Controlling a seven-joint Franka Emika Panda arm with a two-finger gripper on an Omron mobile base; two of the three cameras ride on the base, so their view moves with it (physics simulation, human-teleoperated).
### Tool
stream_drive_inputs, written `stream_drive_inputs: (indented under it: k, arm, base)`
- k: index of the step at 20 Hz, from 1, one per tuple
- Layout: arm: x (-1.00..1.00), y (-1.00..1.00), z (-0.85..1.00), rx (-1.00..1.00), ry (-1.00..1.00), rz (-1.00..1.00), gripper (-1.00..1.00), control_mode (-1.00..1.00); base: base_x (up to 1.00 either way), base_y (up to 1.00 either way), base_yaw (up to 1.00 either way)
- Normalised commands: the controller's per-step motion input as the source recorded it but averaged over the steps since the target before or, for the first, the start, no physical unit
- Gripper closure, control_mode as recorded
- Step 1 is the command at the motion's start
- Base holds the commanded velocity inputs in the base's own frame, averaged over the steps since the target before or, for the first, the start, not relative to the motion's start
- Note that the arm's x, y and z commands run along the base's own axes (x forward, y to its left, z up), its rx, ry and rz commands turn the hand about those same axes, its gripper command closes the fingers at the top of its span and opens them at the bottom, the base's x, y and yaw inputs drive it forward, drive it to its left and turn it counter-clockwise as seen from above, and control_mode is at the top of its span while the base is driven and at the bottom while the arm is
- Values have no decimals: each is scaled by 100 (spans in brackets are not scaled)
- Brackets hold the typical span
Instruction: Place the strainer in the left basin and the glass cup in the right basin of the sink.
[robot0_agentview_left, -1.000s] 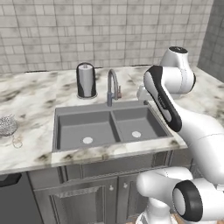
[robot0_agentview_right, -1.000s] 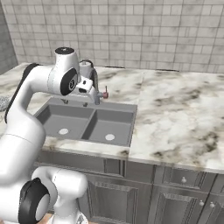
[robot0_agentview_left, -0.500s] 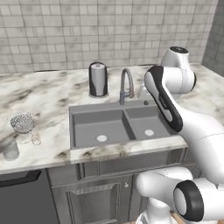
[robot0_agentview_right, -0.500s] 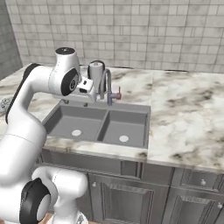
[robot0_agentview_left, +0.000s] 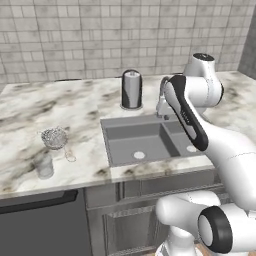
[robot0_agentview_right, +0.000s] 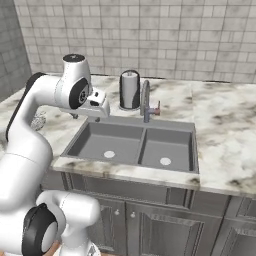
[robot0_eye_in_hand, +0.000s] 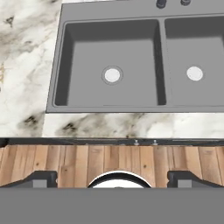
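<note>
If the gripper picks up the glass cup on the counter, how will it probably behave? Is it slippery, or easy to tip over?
The glass cup looks smooth, clear and handleless, so it may slip between the fingers. It stands upright on the counter, so a sideways push could tip it, and its round wall would probably let it roll. The strainer stands just behind it.

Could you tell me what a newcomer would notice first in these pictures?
Probably the dark grey double sink sunk into the marble counter, both basins bare. Next, the tall dark canister behind it beside the faucet. Then the strainer and glass cup, close together on the counter left of the sink.
</note>
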Motion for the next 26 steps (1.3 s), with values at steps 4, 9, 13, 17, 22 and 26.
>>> stream_drive_inputs:
  k: [4, 9, 13, 17, 22, 26]
  arm:
    - [0, 0, 0, 0, 0, 0, -100, 100]
    - [0, 0, 0, 0, 0, 0, -100, 100]
    - [0, 0, 0, 0, 0, 0, -100, 100]
    - [0, 0, 0, 0, 0, 0, -100, 100]
    - [0, 0, 0, 0, 0, 0, -100, 100]
    - [0, 0, 0, 0, 0, 0, -100, 100]
  base:
    - [0, 51, 0]
    - [16, 30, -1]
    - [28, 12, 0]
    - [33, 16, 0]
    - [36, 14, 0]
    - [32, 16, 0]
